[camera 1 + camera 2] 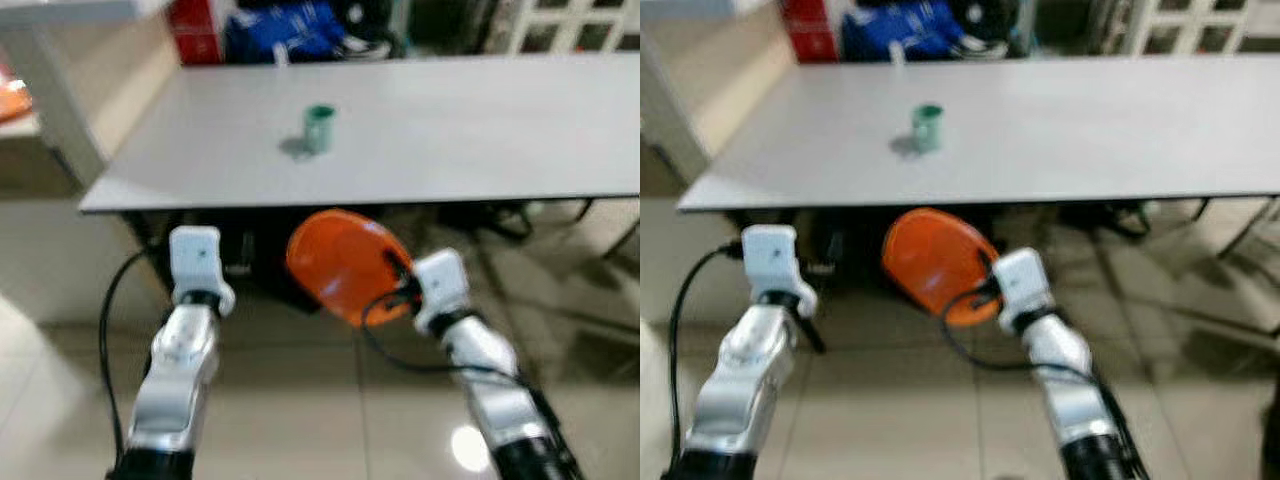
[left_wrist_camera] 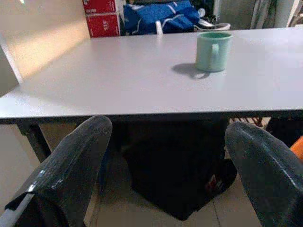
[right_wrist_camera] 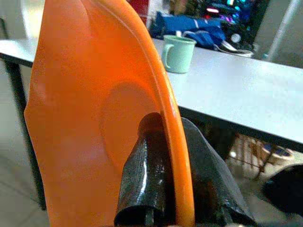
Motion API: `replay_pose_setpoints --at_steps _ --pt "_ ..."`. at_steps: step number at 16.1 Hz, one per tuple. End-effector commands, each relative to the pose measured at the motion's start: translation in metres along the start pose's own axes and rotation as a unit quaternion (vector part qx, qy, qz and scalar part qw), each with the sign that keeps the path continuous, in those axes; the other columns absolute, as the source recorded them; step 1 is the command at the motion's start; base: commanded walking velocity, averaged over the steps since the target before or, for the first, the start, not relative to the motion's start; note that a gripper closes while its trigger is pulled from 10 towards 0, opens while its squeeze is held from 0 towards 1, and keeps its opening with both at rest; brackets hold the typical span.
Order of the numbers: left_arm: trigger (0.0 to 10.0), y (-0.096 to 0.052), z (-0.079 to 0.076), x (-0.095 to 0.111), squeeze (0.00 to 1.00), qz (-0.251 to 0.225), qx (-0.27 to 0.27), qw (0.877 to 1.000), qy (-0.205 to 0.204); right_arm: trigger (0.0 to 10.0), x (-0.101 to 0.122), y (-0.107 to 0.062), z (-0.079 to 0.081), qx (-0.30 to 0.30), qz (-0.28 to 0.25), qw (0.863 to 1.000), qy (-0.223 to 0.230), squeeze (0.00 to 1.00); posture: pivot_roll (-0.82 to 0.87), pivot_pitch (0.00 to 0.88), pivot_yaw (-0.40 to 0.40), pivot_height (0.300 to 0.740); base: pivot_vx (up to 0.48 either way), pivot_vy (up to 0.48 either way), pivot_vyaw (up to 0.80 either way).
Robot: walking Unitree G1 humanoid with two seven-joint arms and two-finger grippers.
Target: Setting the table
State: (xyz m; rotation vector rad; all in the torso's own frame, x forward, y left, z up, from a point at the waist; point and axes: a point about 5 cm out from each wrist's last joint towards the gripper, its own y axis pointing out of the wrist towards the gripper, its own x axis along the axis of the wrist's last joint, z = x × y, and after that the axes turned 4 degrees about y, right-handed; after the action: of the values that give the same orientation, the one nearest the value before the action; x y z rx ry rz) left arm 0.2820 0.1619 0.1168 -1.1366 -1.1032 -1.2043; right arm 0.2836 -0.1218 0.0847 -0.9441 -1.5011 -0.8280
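Mug (image 1: 320,127) alone on table (image 1: 450,140); bags (image 2: 156,16) behind.

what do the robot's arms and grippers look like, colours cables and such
Both arms are shiny silver tubes ending in boxy white wrist blocks. The left gripper has two long, rounded, glossy black fingers, as does the right gripper. A thin black cable loops along the outside of the left arm, and another loops from the inner side of the right wrist across that arm.

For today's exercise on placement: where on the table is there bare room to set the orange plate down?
The table is bare nearly everywhere: the wide stretch right of the green mug, the front strip between mug and near edge, and the left corner. Just the mug's spot is taken. The right pincer holds the plate below the near edge; the left pincer is open.
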Motion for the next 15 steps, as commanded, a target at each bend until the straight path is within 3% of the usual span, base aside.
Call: replay_pose_setpoints --at_steps 1,15 --pt "10.0 0.003 -0.005 0.004 1.0 -0.003 -0.015 1.0 -0.001 0.0 0.009 0.002 -0.007 -0.007 -0.022 1.0 -0.008 0.09 -0.17 0.0 0.094 0.74 0.0 0.0 0.0" --pt "10.0 0.004 -0.015 0.01 1.0 -0.023 -0.043 0.999 -0.002 0.0 0.009 0.003 -0.009 -0.02 -0.019 1.0 -0.009 0.09 -0.18 0.0 0.096 0.74 0.0 0.0 0.0"
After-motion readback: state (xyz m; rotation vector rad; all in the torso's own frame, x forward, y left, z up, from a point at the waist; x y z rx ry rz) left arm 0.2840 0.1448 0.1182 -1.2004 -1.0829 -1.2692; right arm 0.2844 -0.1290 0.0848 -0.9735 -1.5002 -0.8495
